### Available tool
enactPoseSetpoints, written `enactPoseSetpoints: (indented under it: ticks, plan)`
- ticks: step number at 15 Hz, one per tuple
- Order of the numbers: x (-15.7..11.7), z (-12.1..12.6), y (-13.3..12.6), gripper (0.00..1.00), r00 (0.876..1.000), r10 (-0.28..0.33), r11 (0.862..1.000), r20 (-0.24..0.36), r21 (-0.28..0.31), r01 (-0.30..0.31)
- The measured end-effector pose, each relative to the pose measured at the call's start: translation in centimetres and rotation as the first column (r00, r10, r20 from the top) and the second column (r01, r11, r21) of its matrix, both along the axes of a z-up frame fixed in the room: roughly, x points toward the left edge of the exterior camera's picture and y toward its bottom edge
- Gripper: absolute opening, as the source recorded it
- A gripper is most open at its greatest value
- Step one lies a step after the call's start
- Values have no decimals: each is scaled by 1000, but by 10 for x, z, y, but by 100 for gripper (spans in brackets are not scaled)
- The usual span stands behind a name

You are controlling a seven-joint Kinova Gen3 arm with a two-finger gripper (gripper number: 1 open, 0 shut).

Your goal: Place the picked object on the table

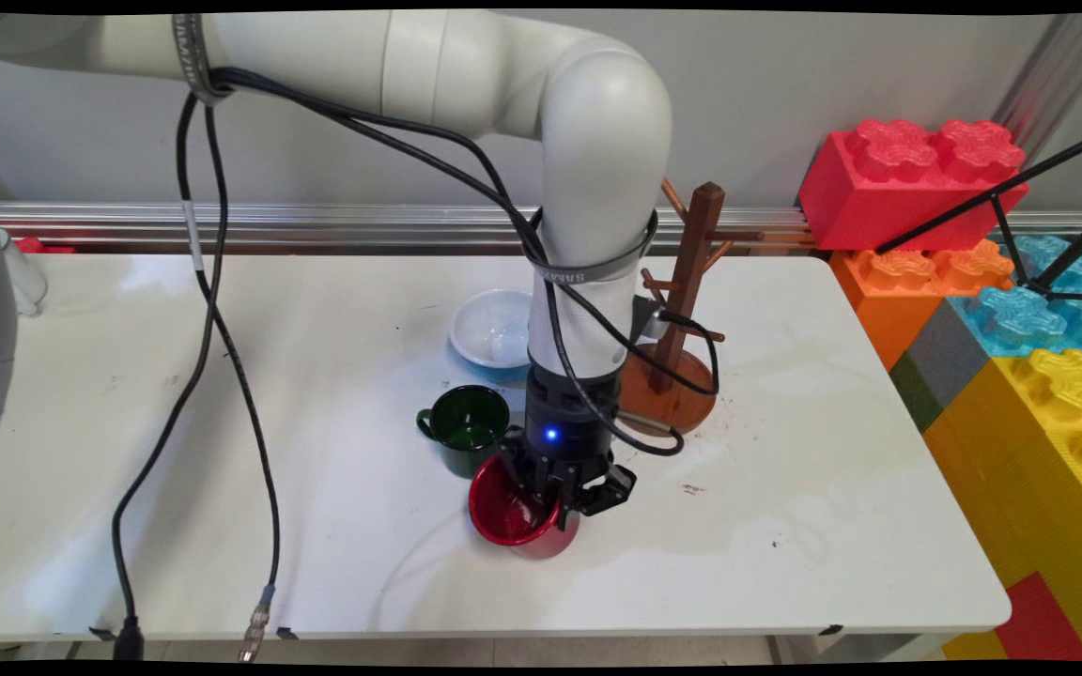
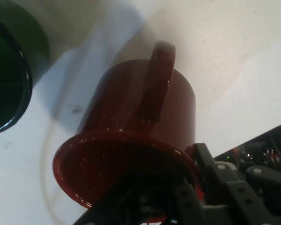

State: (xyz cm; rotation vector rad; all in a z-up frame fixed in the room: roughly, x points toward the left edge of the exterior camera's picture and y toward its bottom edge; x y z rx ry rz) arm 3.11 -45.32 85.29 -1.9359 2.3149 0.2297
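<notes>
Your claw stood low over the white table, near its middle, set on the red mug.

- Grip: the jaws straddled the mug's wall at its rim, one finger inside the bowl of the mug and the other finger outside. They read as closed down onto the rim, narrow, with only the wall between them.
- Red mug: in the hand view it sat tipped against the tabletop, with its handle on the side away from the claw. You could not tell whether its base touched the table.
- Green mug: upright, just beside the red one at 11 o'clock, not touched.
- White bowl: farther off at 12 o'clock.
- Wooden mug tree: at 1 o'clock, pegs bare, partly behind your arm.
- Big toy blocks: off the table's edge at 3 o'clock.
</notes>
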Motion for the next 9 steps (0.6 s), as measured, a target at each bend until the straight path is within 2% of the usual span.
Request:
enactPoseSetpoints:
  ticks: [9]
  plan:
    - [-4, -12, -5, 0, 1000, -6, 1000, 8, 6, 6]
